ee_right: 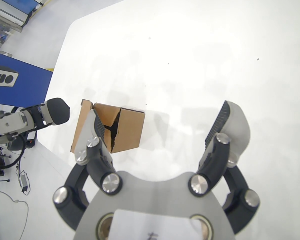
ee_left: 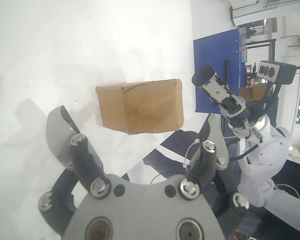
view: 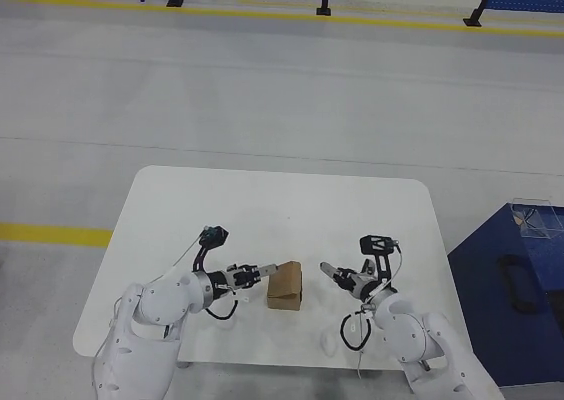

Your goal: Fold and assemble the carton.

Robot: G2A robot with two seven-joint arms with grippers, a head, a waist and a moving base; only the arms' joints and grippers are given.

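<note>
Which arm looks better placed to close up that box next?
Probably right: the carton's gaping flaps face the open right gripper. The left gripper, nearer, faces a closed side and could brace it.

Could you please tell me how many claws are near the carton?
2: the left claw close beside the carton, the right claw farther off on its other side; both open.

Carton (ee_right: 130, 128) partly behind right jaws
</note>
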